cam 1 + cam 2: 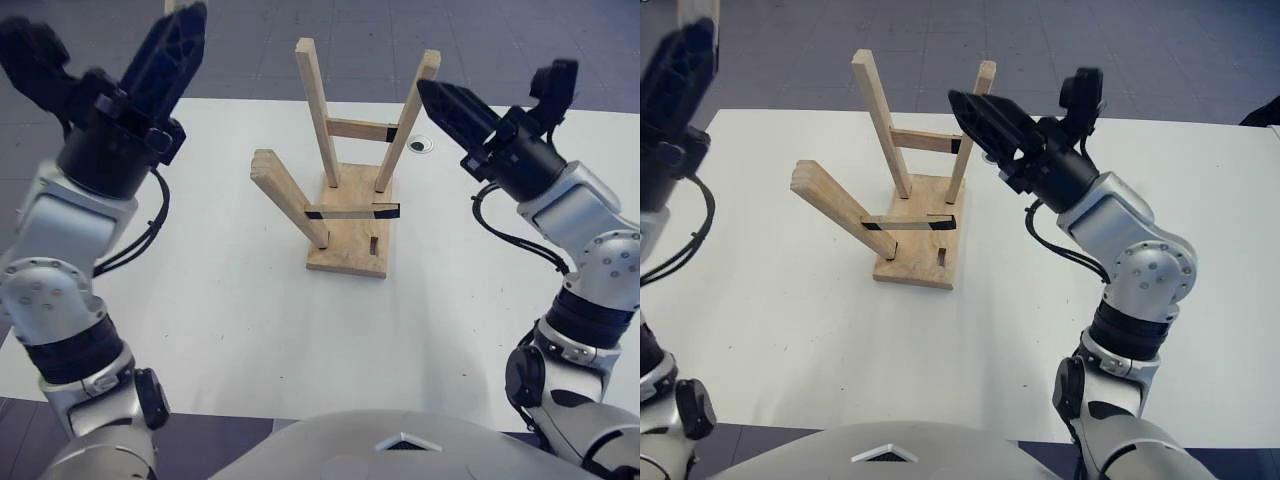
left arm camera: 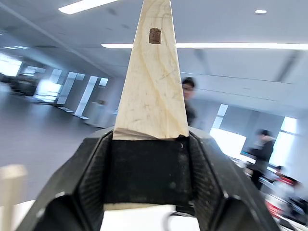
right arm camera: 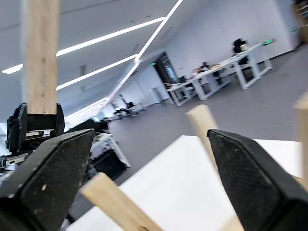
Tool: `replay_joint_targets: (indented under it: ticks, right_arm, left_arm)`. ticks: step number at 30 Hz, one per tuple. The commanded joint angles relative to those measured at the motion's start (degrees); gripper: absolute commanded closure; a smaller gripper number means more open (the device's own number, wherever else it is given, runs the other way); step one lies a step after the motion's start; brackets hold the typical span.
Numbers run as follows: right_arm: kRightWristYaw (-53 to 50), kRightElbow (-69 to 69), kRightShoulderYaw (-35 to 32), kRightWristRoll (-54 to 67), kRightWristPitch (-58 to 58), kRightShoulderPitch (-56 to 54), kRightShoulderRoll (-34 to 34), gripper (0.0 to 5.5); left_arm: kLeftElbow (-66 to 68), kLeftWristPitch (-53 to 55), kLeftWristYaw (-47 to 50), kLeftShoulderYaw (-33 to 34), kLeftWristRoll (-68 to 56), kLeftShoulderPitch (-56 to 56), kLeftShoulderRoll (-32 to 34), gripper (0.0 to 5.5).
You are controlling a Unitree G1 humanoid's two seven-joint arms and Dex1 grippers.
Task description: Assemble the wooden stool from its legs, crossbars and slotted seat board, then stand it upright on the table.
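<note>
Head views: white table (image 1: 200,300), one slotted seat board (image 1: 345,256) lying flat mid-surface, nearer the far edge. Three legs stand up out of it: far-left leg (image 1: 318,110), far-right leg (image 1: 408,120), and near-left leg (image 1: 285,195), which is tilted hard left. Two crossbars: upper crossbar (image 1: 358,128) joins the far pair, lower crossbar (image 1: 345,211) runs rightward from the near-left leg. One open slot (image 1: 373,243) at the board's near-right corner. The left gripper (image 1: 188,22) is raised up near the far-left corner. The right gripper (image 1: 430,97) is just beside the far-right leg's top. Left wrist view: left gripper clamped on a fourth leg (image 2: 153,82). Right wrist view: right gripper's fingers (image 3: 48,178) spread wide apart.
</note>
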Motion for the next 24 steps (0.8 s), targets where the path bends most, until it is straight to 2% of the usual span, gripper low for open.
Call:
replay_joint_targets:
  ticks: [1,5,11,24]
  right_arm:
    - [-2.82,0.11,2.13,13.00,1.82,-2.72,0.01,0.58]
    - [-1.31,-0.74,4.54,22.91,1.86,-1.54,-2.85,0.57]
    - [5.18,-0.16,6.60,27.32,1.64,2.04,-8.29,0.57]
    - [1.40,-1.09,9.34,36.11,-7.29,-1.50,-8.98,0.57]
  left_arm:
    - [-5.76,2.69,4.48,-5.61,-12.97,-3.27,5.24,3.43]
    - [-6.48,2.46,6.76,-10.12,-15.62,-3.07,5.94,3.43]
    - [-7.30,1.35,5.66,-11.13,-15.71,-0.80,4.67,3.43]
    - [-8.88,1.02,5.83,-13.48,-14.98,4.42,4.78,3.43]
